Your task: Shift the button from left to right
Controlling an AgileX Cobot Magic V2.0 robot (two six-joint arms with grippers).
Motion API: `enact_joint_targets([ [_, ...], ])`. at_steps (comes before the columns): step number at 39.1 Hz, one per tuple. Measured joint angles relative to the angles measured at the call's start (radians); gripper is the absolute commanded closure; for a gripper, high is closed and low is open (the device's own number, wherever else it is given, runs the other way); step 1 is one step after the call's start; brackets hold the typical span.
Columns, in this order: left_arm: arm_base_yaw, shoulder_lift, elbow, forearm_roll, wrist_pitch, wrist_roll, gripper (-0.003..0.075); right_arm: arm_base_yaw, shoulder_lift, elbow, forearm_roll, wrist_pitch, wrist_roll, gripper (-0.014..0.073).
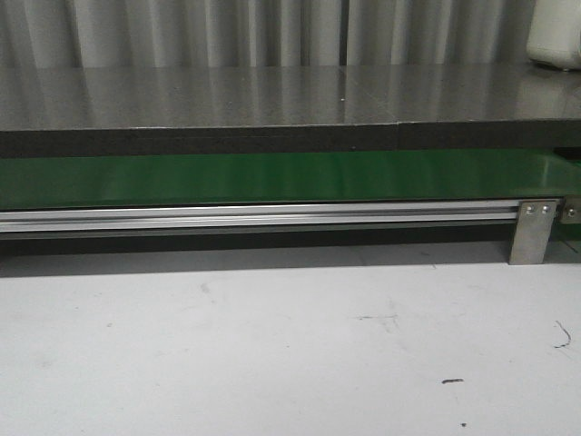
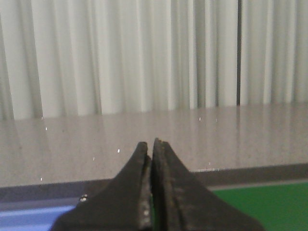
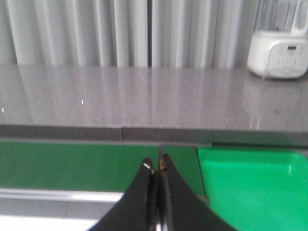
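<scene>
Since the button shows in none of my views, I cannot tell its direction or axis; my left gripper point(image 2: 152, 144) and right gripper point(image 3: 156, 163) are both closed, empty.

The white appliance point(image 1: 556, 34) is cut off by the top-right corner in the front view; its display point(image 3: 292, 47) in the right wrist view is too blurred to read. The green bin point(image 3: 255, 187) runs past the edge. Both grippers' bodies are cropped, left point(image 2: 152, 149) and right point(image 3: 156, 168).
</scene>
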Motion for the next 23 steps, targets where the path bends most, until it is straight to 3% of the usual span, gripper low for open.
enact_joint_targets([
  [8, 0.0, 0.186, -0.11, 0.004, 0.139, 0.0, 0.0738, 0.0, 0.187, -0.117, 0.0, 0.06, 0.0, 0.066],
  [11, 0.0, 0.193, -0.112, 0.005, 0.143, 0.0, 0.0683, 0.0, 0.193, -0.117, 0.0, 0.06, 0.0, 0.0623],
  [15, 0.0, 0.194, -0.113, 0.005, 0.143, 0.0, 0.0477, 0.0, 0.193, -0.117, 0.0, 0.06, 0.001, 0.0449],
  [16, 0.0, 0.194, -0.113, 0.005, 0.145, 0.0, 0.0384, 0.0, 0.193, -0.117, 0.0, 0.06, 0.001, 0.04],
  [20, 0.0, 0.194, -0.113, 0.007, 0.148, 0.0, 0.0148, 0.0, 0.193, -0.117, 0.0, 0.06, 0.001, 0.0132],
  [23, 0.0, 0.194, -0.113, 0.007, 0.151, 0.0, 0.0031, 0.0, 0.193, -0.117, 0.0, 0.06, 0.001, -0.0043],
])
